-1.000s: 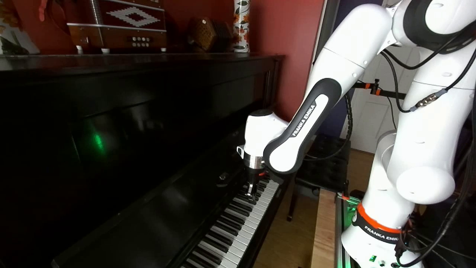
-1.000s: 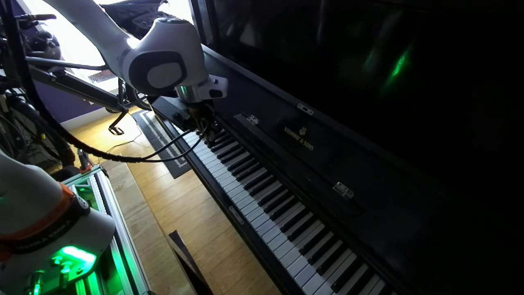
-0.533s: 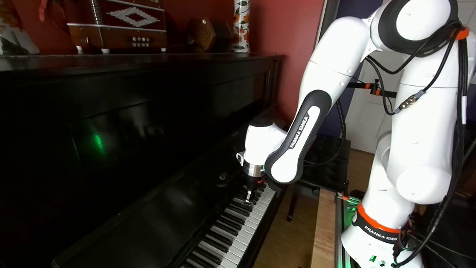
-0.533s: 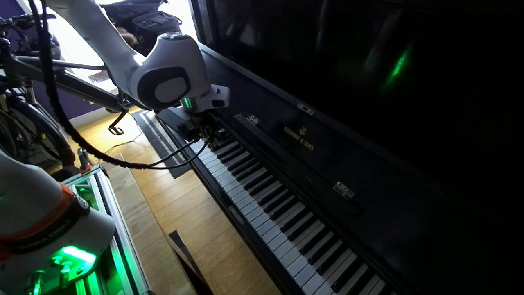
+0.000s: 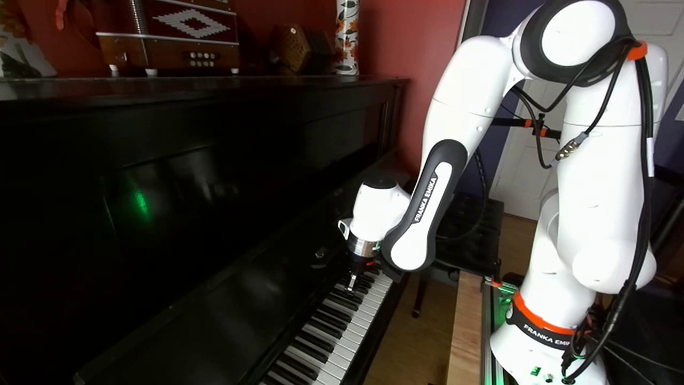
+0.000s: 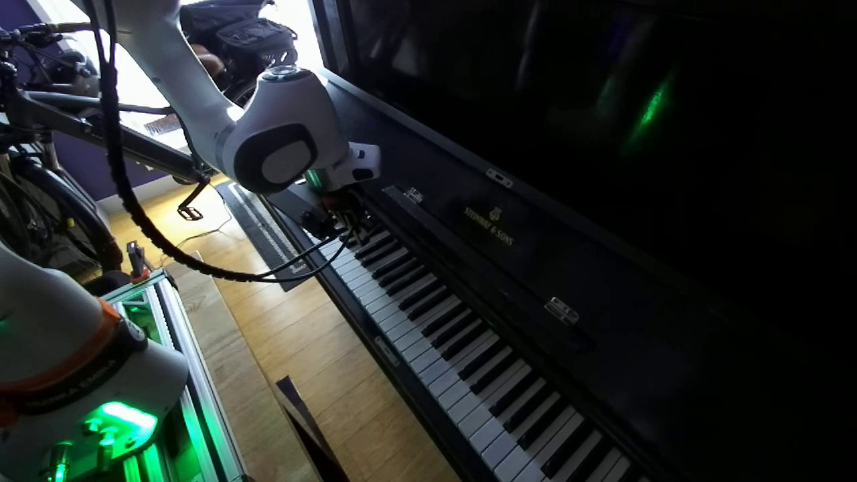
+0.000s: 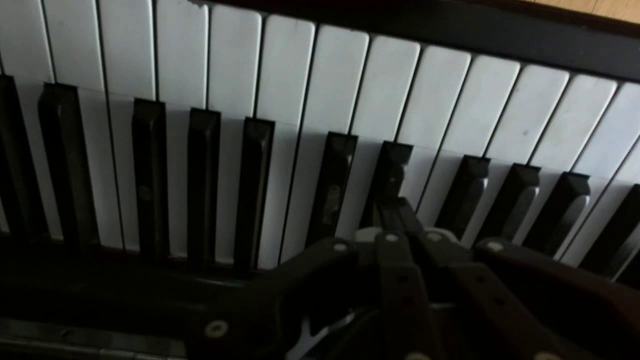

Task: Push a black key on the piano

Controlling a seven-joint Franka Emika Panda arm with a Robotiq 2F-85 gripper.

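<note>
I have the tool [image 7: 398,215], pinched narrow, over one black key [image 7: 392,170], likely so it presses that key alone.

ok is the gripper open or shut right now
Shut. The wrist view shows the gripper with its two fingertips side by side, no gap visible between them, overlapping a black key in that picture.

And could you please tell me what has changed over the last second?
In both exterior views the arm has come down a little and the gripper has shifted toward the fallboard. Nothing was taken hold of or let go. The piano and the accordion on top stayed put.
</note>
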